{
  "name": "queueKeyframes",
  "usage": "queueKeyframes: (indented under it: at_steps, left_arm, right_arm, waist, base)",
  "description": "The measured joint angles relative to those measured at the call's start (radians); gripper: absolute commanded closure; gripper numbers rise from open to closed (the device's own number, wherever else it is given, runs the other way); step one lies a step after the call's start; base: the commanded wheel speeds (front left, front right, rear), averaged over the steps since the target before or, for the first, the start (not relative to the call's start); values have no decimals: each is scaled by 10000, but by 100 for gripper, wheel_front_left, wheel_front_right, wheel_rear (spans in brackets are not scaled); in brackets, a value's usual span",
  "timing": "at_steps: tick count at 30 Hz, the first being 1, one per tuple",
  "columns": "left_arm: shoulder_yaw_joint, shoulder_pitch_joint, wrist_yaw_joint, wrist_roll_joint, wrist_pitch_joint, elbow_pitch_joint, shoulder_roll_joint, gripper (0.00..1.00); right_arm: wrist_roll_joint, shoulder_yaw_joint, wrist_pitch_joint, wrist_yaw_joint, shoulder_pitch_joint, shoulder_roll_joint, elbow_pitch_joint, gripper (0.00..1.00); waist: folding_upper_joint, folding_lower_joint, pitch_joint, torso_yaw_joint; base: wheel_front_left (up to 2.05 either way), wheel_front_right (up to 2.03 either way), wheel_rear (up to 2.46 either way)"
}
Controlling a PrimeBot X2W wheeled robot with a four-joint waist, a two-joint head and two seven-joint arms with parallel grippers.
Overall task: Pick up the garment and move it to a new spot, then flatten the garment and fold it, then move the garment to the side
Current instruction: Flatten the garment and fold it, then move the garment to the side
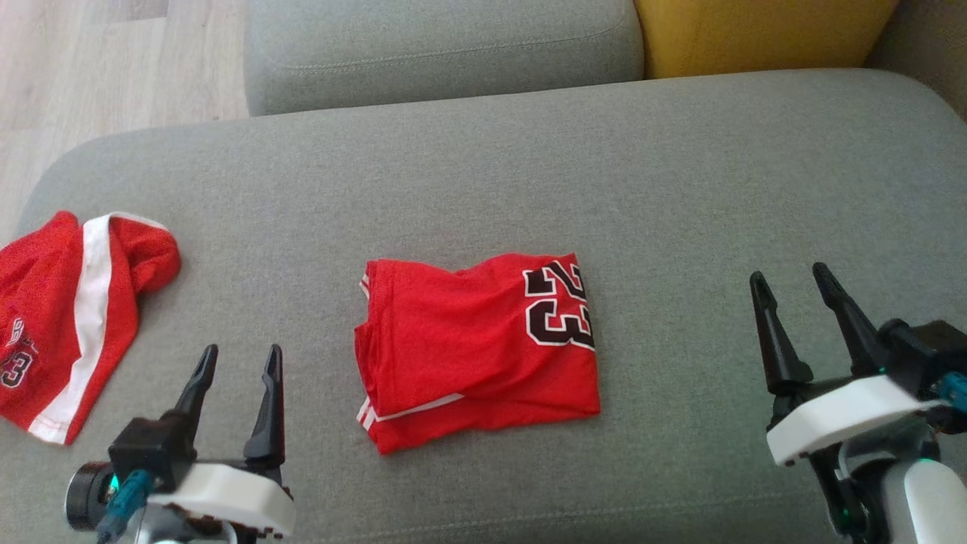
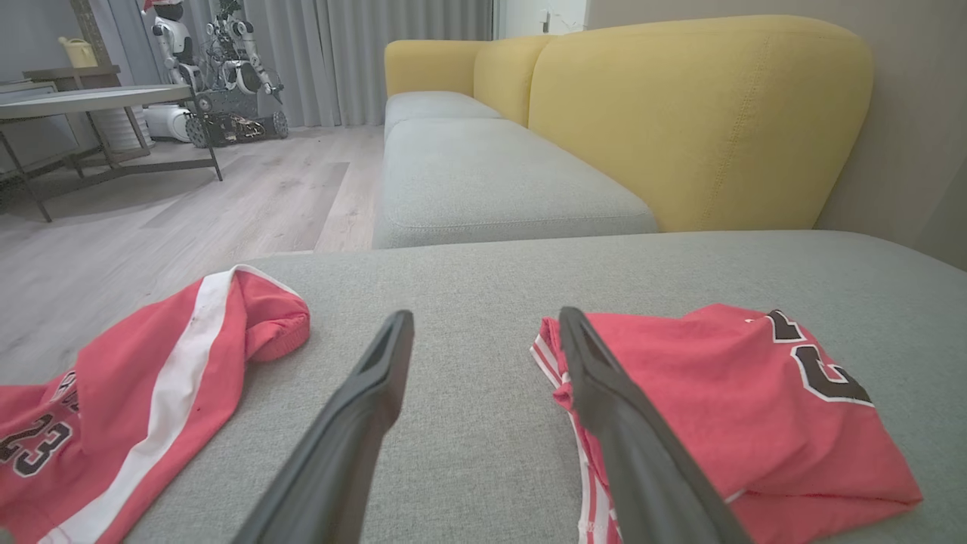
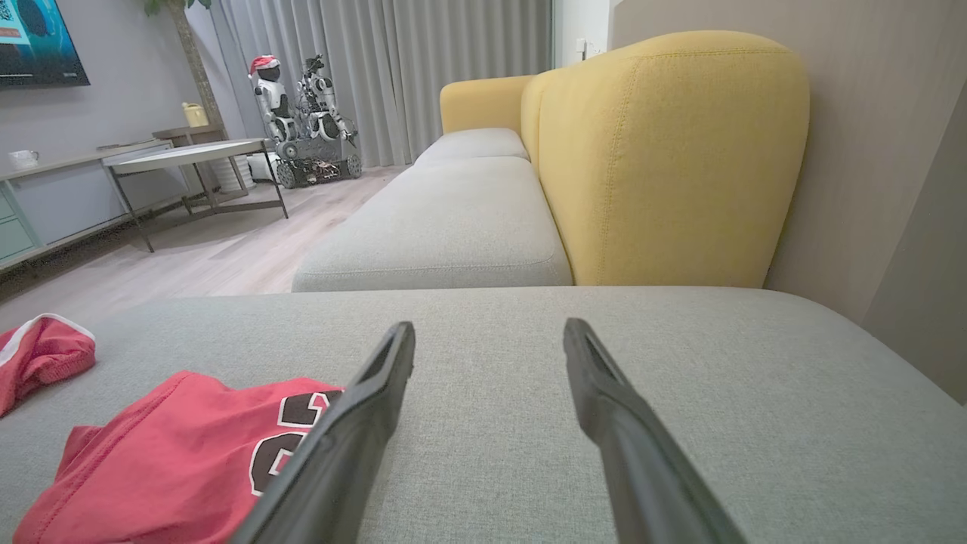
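Looking down at a folded red mesh jersey (image 1: 480,347) with a black-and-white number on it, lying flat around the middle of the grey fabric sofa seat (image 1: 680,189), a bit closer to the front edge than the back one. Noticing the number facing up toward the jersey's right end, plus white trim peeking out at the front-left corner of the fold. Also spotting a rumpled red garment with a white stripe (image 1: 75,317) sprawling at the seat's left edge, well apart from the jersey. Seeing the left tool (image 1: 242,351) hovering near the front edge, between the two red pieces, with fingers spread wide and pinching nothing. Same deal for the right tool (image 1: 788,272), hanging toward the front-right corner, well clear of the jersey, with fingers splayed and gripping nothing. Catching a yellow upholstered backrest (image 1: 755,30) and a second grey seat cushion (image 1: 446,53) sitting beyond the back edge.
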Motion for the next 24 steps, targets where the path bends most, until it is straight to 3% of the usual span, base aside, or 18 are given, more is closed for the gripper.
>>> queueKeyframes:
  at_steps: [19,24]
  left_arm:
    - [-113,-89,12,-52,2,-40,4,0]
    - [-113,-539,10,-136,-69,-107,-2,0]
  right_arm:
    - [17,-165,-15,0,-49,98,123,0]
    - [105,-138,-209,0,-349,247,654,0]
  waist:
    - [0,0,266,187]
    - [0,0,592,445]
  base:
    - [0,0,0]
    - [0,0,0]
